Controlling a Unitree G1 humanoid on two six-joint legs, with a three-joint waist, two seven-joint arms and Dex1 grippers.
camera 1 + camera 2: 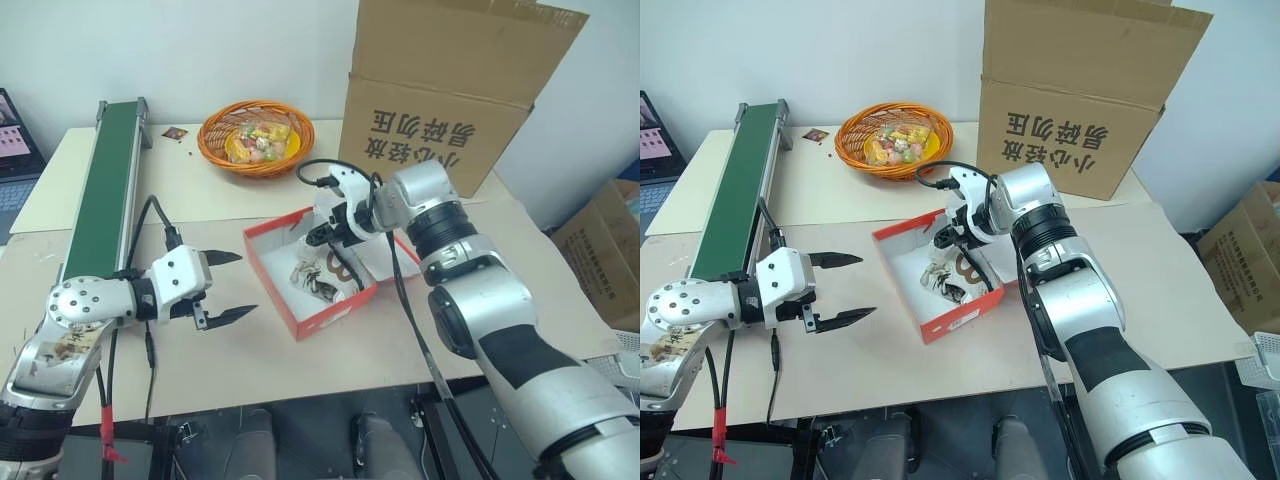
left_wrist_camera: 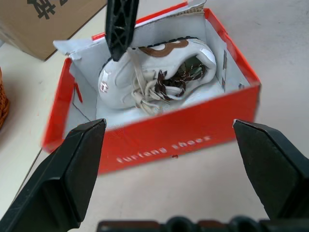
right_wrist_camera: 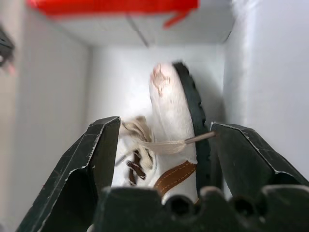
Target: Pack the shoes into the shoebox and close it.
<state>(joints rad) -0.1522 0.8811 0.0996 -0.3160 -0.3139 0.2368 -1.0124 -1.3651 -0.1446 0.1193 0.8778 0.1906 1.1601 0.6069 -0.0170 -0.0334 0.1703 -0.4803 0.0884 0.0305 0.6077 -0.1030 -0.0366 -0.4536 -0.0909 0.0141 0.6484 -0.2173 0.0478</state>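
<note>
The red shoebox [image 1: 272, 288] stands open on the table's middle, white inside. An off-white sneaker [image 2: 145, 77] with brown trim and loose laces lies on its side in it. My right gripper [image 1: 318, 238] hangs over the box's far part, pointing down into it. Its jaws are open astride the sneaker [image 3: 169, 111], and a lace stretches across to one finger [image 3: 251, 164]. My left gripper [image 1: 248, 283] is open and empty just left of the box, a little above the table, facing the box's red wall [image 2: 145, 145].
A green conveyor belt [image 1: 105, 190] runs along the left side. An orange basket [image 1: 255, 135] of small items sits at the back, and a big brown carton [image 1: 450, 90] stands at the back right. Another carton [image 1: 600, 260] stands off the table to the right.
</note>
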